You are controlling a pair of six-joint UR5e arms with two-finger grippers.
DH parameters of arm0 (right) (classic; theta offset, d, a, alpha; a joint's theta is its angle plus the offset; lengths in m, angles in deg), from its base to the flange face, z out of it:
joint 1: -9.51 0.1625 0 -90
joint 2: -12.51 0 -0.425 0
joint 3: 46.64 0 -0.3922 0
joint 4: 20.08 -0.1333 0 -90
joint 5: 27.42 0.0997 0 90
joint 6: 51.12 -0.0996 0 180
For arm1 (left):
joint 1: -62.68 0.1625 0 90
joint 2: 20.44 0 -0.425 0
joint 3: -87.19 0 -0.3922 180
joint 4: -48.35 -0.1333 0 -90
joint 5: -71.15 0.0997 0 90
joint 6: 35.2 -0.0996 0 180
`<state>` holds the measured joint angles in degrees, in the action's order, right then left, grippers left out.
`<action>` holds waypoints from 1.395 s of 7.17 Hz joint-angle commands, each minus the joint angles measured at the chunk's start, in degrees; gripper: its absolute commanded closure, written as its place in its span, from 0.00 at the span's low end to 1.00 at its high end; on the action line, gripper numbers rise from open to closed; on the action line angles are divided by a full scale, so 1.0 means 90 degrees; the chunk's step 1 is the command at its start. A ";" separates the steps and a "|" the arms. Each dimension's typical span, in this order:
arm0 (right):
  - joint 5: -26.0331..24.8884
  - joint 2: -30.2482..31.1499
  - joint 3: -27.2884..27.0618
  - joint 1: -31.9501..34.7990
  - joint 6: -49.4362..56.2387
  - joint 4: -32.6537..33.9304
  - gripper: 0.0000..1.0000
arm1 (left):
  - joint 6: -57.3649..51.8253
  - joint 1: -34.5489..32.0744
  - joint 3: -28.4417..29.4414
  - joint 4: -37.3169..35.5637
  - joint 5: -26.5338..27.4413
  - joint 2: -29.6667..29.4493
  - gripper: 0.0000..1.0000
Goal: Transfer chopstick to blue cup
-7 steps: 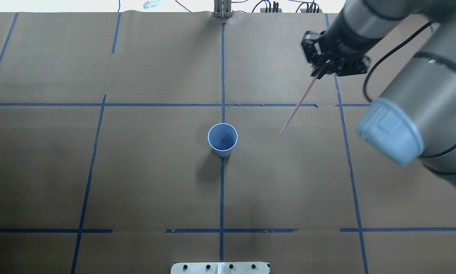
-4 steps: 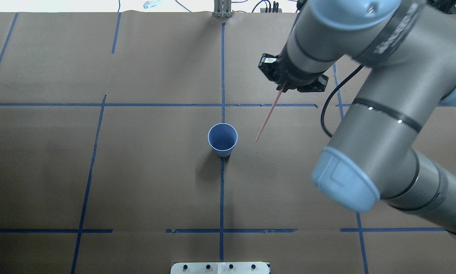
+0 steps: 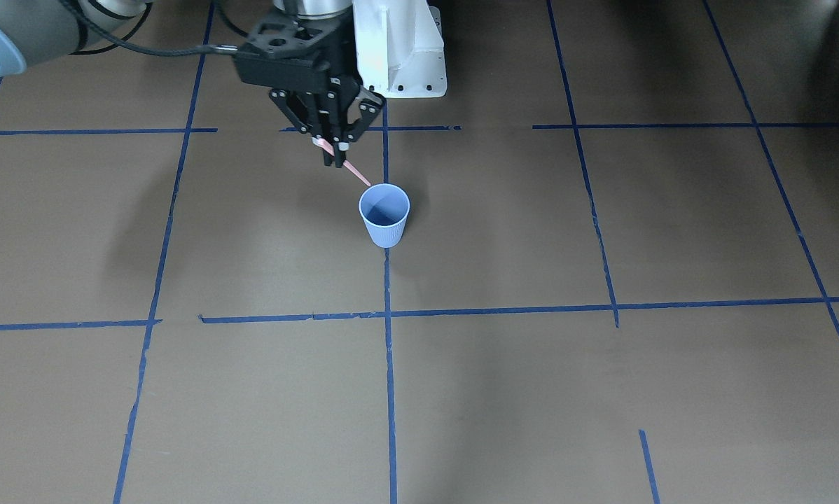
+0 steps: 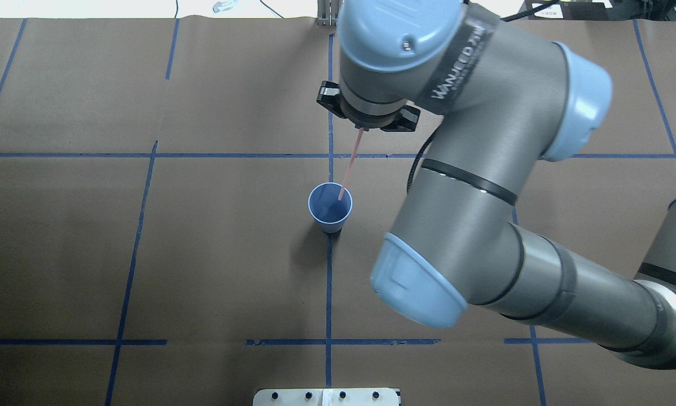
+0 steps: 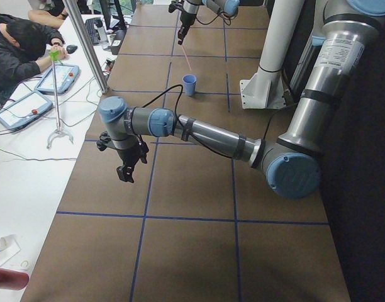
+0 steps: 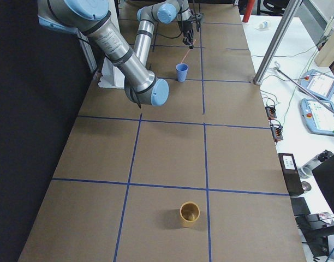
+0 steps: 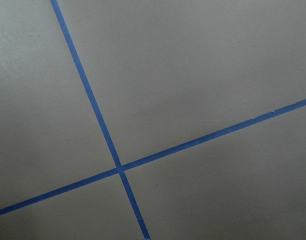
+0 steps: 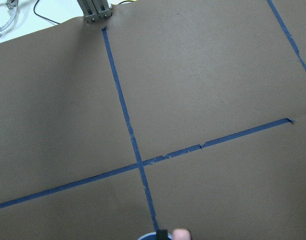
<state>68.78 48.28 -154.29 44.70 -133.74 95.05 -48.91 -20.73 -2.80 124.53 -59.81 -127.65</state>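
Pink chopstick slants down toward upright blue cup.

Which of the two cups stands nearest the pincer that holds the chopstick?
The blue cup, close by the tip of the right pincer's chopstick; the golden cup stands far along the table.

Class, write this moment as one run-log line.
phase: insertion | right gripper: shut on chopstick, tilted | tip: at blue cup mouth, unreleased | left gripper: away from cup, state unclear
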 commanded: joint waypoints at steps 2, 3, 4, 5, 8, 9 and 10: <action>-0.0278 -0.0089 0.0564 -0.0325 0.0009 -0.0418 1.00 | 0.0010 0.0000 0.0019 -0.0008 0.0000 -0.0002 0.00; -0.0366 -0.0021 0.0564 -0.0422 0.0019 -0.0409 1.00 | 0.0010 0.0000 0.0019 -0.0008 0.0000 -0.0002 0.00; -0.0512 0.0086 0.0564 -0.0539 0.0019 -0.0399 1.00 | 0.0010 0.0000 0.0029 -0.0008 0.0000 -0.0002 0.00; -0.0707 0.0097 0.0574 -0.0637 0.0019 -0.0380 1.00 | 0.0010 0.0000 0.0029 -0.0008 0.0000 0.0008 0.00; -0.0728 0.0078 0.0555 -0.0687 -0.0011 -0.0379 0.00 | 0.0019 0.0000 0.0019 -0.0008 -0.0010 -0.0002 0.00; -0.0719 0.0058 0.0545 -0.0687 -0.0010 -0.0379 0.00 | 0.0039 0.0010 0.0019 -0.0008 -0.0010 -0.0002 0.00; -0.0661 0.0048 0.0487 -0.0687 -0.0001 -0.0370 0.00 | 0.0039 0.0010 0.0019 -0.0008 -0.0010 -0.0002 0.00</action>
<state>62.43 48.86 -149.47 38.56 -133.81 91.65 -48.63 -20.68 -2.63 124.46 -59.90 -127.65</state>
